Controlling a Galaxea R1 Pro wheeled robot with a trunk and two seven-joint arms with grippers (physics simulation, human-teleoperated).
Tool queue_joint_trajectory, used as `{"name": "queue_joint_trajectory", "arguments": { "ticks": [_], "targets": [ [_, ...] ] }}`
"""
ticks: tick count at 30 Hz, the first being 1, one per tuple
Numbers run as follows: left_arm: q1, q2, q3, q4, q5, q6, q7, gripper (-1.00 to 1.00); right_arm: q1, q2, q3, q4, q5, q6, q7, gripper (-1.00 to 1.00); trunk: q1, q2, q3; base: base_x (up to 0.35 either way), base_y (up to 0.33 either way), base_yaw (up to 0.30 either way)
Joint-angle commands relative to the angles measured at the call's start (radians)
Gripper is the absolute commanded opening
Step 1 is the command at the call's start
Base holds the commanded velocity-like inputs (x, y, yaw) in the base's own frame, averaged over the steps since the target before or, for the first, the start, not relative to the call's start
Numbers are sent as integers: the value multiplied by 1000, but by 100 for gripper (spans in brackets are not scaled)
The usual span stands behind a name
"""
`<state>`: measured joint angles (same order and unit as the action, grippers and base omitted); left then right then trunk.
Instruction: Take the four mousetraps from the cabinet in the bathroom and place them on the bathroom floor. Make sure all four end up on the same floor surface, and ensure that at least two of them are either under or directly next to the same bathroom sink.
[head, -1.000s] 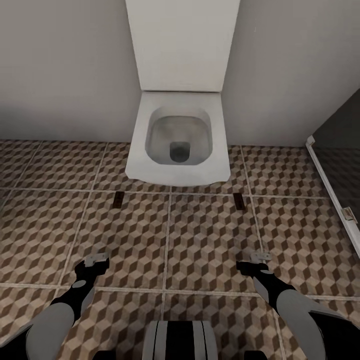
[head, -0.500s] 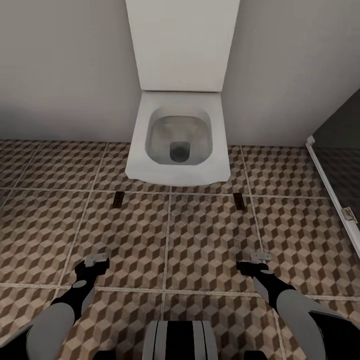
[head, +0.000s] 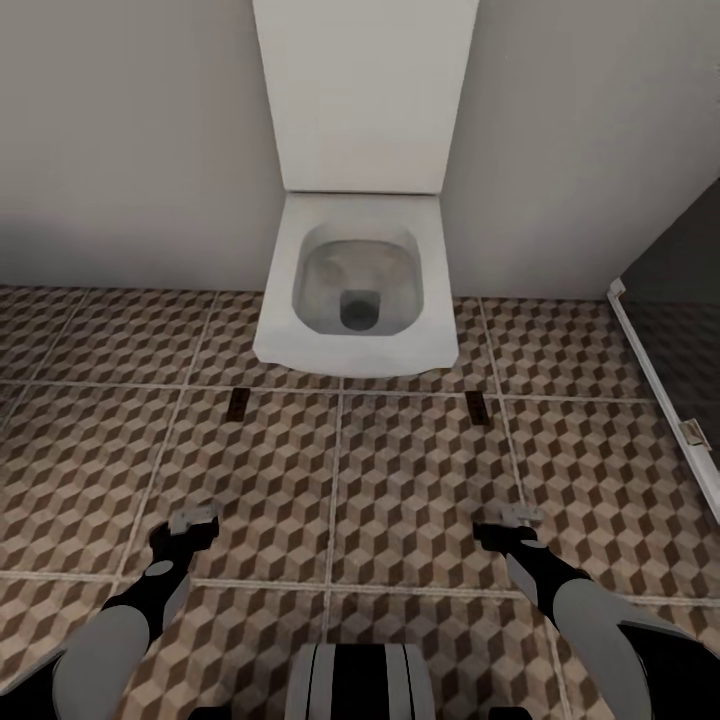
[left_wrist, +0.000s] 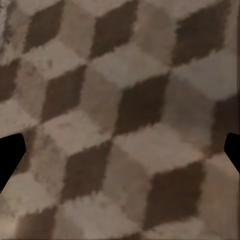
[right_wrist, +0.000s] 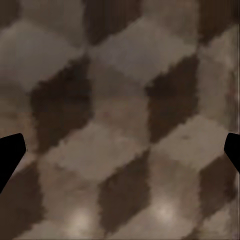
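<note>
Fingers on both the left gripper (head: 192, 520) and right gripper (head: 520, 516) are spread apart and empty, hovering low over the bathroom floor (head: 420, 480). Two small brown mousetraps lie flat on the tiles, one (head: 238, 402) at each front corner of a white toilet (head: 355, 290), the other (head: 479, 408) well apart from it, likely set down deliberately.

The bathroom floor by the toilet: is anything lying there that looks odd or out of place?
Yes: two mousetraps lie flat on the bathroom floor, one off the toilet's left front corner, the other off its right. Nothing looks spilled or broken.
</note>
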<state>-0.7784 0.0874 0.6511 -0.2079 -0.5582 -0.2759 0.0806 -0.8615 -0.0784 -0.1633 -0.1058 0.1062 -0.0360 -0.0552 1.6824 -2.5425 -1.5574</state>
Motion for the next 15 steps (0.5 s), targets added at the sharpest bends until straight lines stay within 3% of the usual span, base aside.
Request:
{"name": "queue_joint_trajectory", "arguments": {
  "ticks": [1, 15],
  "targets": [
    [-1, 0, 6, 2, -10, -5, 4, 100, -1, 0, -8, 1, 10, -3, -2, 100, -1, 0, 3, 0, 0, 0],
    [-1, 0, 7, 4, -9, -3, 4, 100, -1, 0, -7, 1, 10, -2, -2, 100, -7, 3, 58, 0, 0, 0]
  ]
}}
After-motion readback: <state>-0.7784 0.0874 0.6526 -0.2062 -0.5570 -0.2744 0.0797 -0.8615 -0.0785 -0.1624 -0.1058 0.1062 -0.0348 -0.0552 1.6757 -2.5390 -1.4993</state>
